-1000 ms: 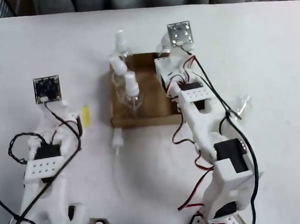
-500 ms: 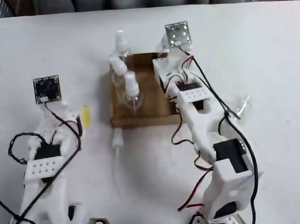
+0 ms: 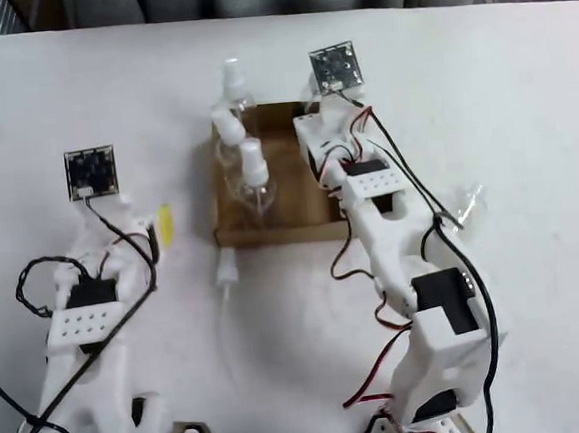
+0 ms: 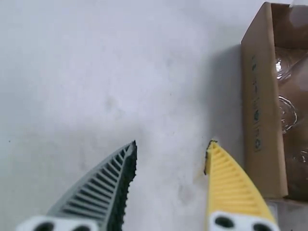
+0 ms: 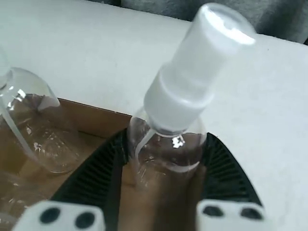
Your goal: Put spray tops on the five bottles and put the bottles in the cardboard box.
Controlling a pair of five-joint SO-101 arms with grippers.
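You see a white counter and a plain brown cardboard box. Your left jaws are ribbed, one grey and one yellow. Your right jaws are ribbed black. The bottle is clear, its spray top white. The white right arm carries red and black wires.

The cardboard box wall bears printed marks too small to read.

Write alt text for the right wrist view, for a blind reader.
The right end effector grips a clear bottle with a white spray top at the rim of the cardboard box. A second bottle sits inside the box, with the table beyond.
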